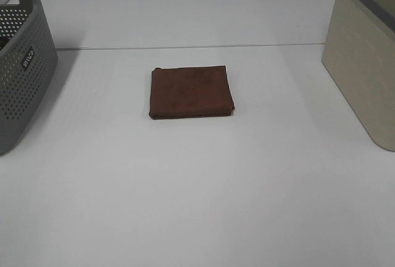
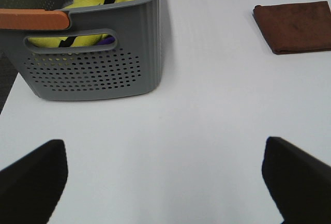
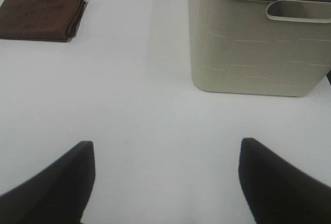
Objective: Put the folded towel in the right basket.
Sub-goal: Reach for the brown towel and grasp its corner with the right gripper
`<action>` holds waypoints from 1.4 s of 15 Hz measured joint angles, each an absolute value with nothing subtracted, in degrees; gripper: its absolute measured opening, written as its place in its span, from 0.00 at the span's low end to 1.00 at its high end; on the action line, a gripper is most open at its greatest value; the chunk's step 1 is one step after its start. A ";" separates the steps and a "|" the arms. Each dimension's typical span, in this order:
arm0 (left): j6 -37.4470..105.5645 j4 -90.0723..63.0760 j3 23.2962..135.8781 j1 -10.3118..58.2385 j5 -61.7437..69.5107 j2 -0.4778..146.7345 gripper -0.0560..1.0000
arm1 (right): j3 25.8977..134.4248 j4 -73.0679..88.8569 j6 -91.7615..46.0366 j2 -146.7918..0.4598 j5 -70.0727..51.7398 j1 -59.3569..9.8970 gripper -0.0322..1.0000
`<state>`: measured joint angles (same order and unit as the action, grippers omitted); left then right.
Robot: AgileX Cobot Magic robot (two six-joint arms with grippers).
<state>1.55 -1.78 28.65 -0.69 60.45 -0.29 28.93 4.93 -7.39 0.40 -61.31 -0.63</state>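
Note:
A folded brown towel lies flat on the white table, near the middle. It also shows in the left wrist view and the right wrist view. The beige right basket stands at the table's right edge; the right wrist view shows its wall and handle slot. Neither gripper shows in the exterior high view. My left gripper is open and empty over bare table, well short of the towel. My right gripper is open and empty, with the towel and the basket both ahead of it.
A grey perforated basket stands at the table's left edge. In the left wrist view it holds yellow and blue items and has an orange handle. The table's back edge runs behind the towel.

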 joint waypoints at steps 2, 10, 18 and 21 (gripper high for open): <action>1.55 -1.78 28.65 -0.69 60.45 -0.29 0.97 | 28.93 4.93 -7.39 0.40 -61.31 -0.63 0.74; 1.55 -1.78 28.65 -0.69 60.45 -0.29 0.97 | 28.93 4.93 -7.39 0.40 -61.31 -0.63 0.74; 1.55 -1.78 28.65 -0.69 60.45 -0.29 0.97 | 28.93 4.93 -7.39 0.40 -61.31 -0.63 0.74; 1.55 -1.78 28.65 -0.69 60.45 -0.29 0.97 | 28.93 4.93 -7.39 0.40 -61.31 -0.63 0.74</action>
